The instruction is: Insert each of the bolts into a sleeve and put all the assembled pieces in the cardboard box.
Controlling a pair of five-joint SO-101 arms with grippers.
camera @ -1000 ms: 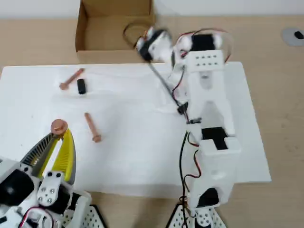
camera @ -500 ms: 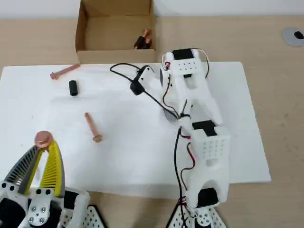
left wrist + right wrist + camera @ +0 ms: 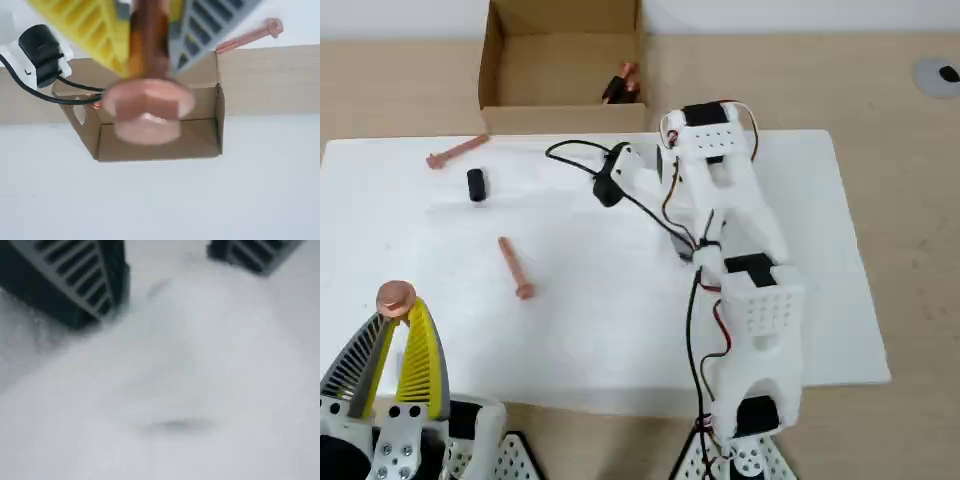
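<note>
Above white mat (image 3: 570, 330), left pincer (image 3: 399, 314) (pinching a bolt (image 3: 395, 297)) retreated; right pincer (image 3: 165, 260) spread.

A light wooden worktop (image 3: 910, 200) carries a large white sheet (image 3: 600, 320), which lies flat and covers most of it. Bare wood shows beyond the sheet's far edge and to its right. Off the sheet's far right corner, a small grey round disc (image 3: 938, 76) sits on the wood.
</note>
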